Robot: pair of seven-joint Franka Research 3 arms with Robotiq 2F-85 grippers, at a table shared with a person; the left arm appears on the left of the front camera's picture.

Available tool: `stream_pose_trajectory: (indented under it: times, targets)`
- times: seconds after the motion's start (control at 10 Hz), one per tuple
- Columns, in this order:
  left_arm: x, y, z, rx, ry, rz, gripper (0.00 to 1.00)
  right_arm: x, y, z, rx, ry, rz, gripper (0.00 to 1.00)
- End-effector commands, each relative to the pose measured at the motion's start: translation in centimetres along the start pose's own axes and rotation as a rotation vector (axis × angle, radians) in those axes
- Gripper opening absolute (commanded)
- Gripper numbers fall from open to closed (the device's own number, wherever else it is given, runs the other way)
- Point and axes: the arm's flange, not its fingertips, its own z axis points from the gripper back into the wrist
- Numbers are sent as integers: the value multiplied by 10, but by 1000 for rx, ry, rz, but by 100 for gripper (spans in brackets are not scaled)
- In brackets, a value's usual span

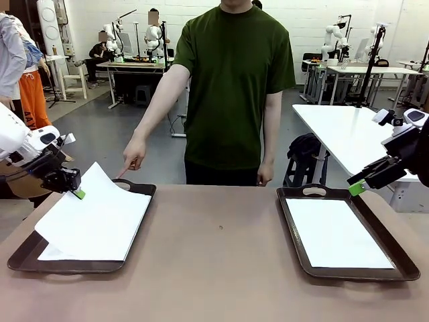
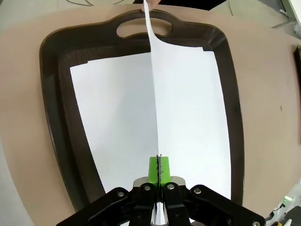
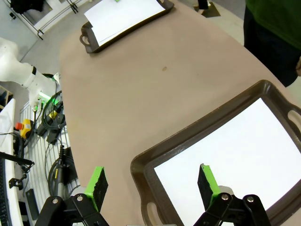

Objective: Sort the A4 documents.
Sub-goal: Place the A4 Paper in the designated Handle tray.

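Observation:
A white A4 document (image 1: 100,208) hangs tilted over the left dark tray (image 1: 20,258), its left edge pinched in my left gripper (image 1: 78,193). In the left wrist view that sheet (image 2: 153,70) stands edge-on between the green pads of my left gripper (image 2: 160,169), above other white sheets (image 2: 117,117) lying flat in the tray (image 2: 51,61). Another white sheet (image 1: 338,231) lies flat in the right tray (image 1: 295,235). My right gripper (image 1: 355,188) hovers open above that tray's far right side, holding nothing. From the right wrist, my right gripper (image 3: 151,172) is over a corner of the tray (image 3: 188,136) and its sheet (image 3: 235,160).
A person in a green shirt stands at the far side, one hand (image 1: 131,161) pointing down at the left tray's far handle. Brown tabletop (image 1: 214,268) lies between the two trays. The left tray (image 3: 124,19) appears far off in the right wrist view.

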Motion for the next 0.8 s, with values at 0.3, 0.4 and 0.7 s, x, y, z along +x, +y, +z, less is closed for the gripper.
stream_pose_trajectory:
  times: [0.3, 0.4, 0.7]
  targets:
    - [-4, -11, -21, -42, 17, 68, 40, -1, 0, -1, -1, 5, 9, 100]
    - [-6, -11, -23, -24, 35, 63, 55, -1, 0, -1, -1, 5, 9, 100]
    - [-10, -8, -24, 75, 95, 14, 78, -1, 0, -1, -1, 5, 9, 100]
